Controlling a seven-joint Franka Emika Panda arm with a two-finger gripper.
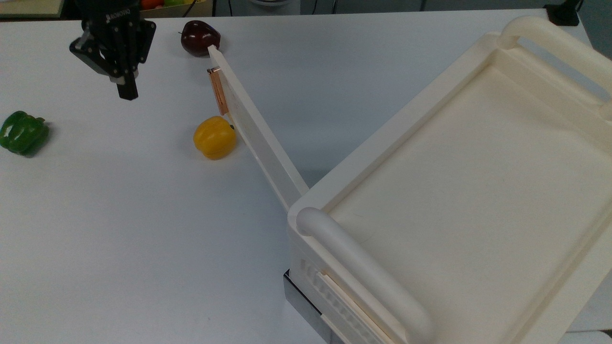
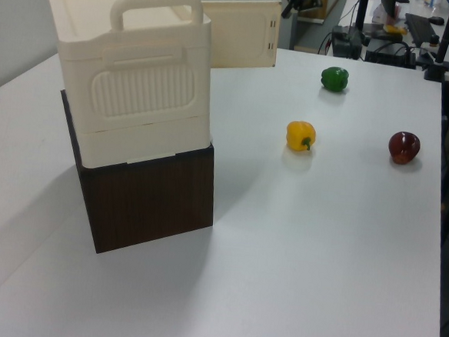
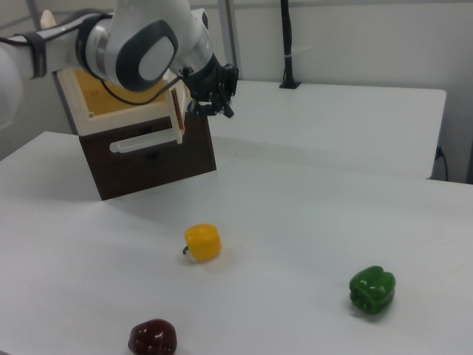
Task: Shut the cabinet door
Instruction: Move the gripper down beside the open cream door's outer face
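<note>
The cabinet door (image 1: 258, 138) stands wide open, swung out from the corner of the large cream cabinet (image 1: 459, 191) toward the top view's upper left. Its copper handle (image 1: 219, 91) sits near the free edge. My gripper (image 1: 127, 91) hangs above the table at the top view's left of the handle, apart from the door, fingers together and holding nothing. In the left view the door (image 2: 240, 32) juts out behind the cabinet (image 2: 131, 77), with the gripper (image 2: 291, 5) just past its free edge. In the right view the gripper (image 3: 224, 111) is close beside the door (image 3: 180, 118).
A yellow pepper (image 1: 214, 137) lies on the white table well away from the door. A dark red apple (image 1: 200, 37) sits far from the door. A green pepper (image 1: 23, 132) lies at the top view's far left. The cabinet rests on a dark brown base (image 2: 149, 198).
</note>
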